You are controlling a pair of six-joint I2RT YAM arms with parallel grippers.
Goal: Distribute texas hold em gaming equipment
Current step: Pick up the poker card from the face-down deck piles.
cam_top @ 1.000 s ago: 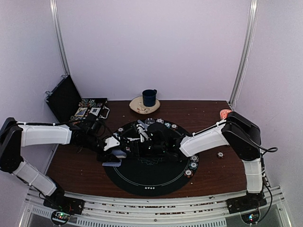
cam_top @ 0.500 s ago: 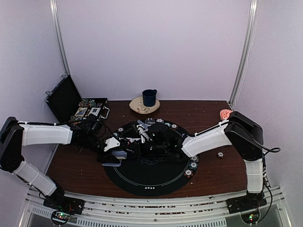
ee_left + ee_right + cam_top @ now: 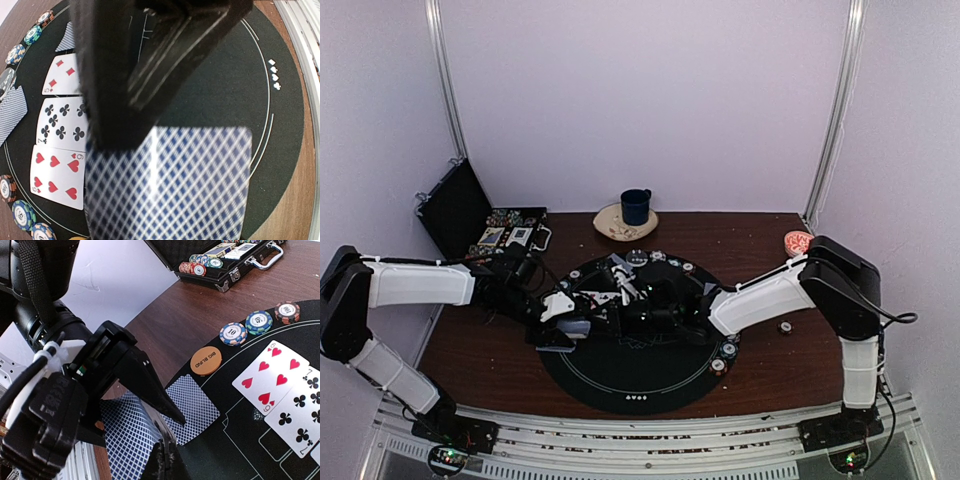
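Observation:
My left gripper (image 3: 563, 328) hangs over the left side of the round black mat (image 3: 650, 385), shut on a deck of blue-backed playing cards (image 3: 170, 185). My right gripper (image 3: 172, 456) reaches across the mat to that deck, and its fingertips are shut on the raised, curled edge of the top card (image 3: 150, 425). One face-down card (image 3: 196, 407) lies on the mat beside an orange Big Blind disc (image 3: 205, 360). Three face-up cards lie in a row: five of diamonds (image 3: 62, 75), seven of clubs (image 3: 62, 125), six of hearts (image 3: 57, 175). Striped chips (image 3: 233, 333) line the mat's rim.
An open black case (image 3: 485, 225) with chips and card boxes stands at the back left. Behind the mat, a dark blue mug (image 3: 636, 206) sits on a saucer. A red-patterned bowl (image 3: 796, 241) is at the back right, and a loose chip (image 3: 785, 326) lies on the wood.
My right gripper has slid a little to the right and gone from open to shut on the top card's edge. The left gripper has kept its hold.

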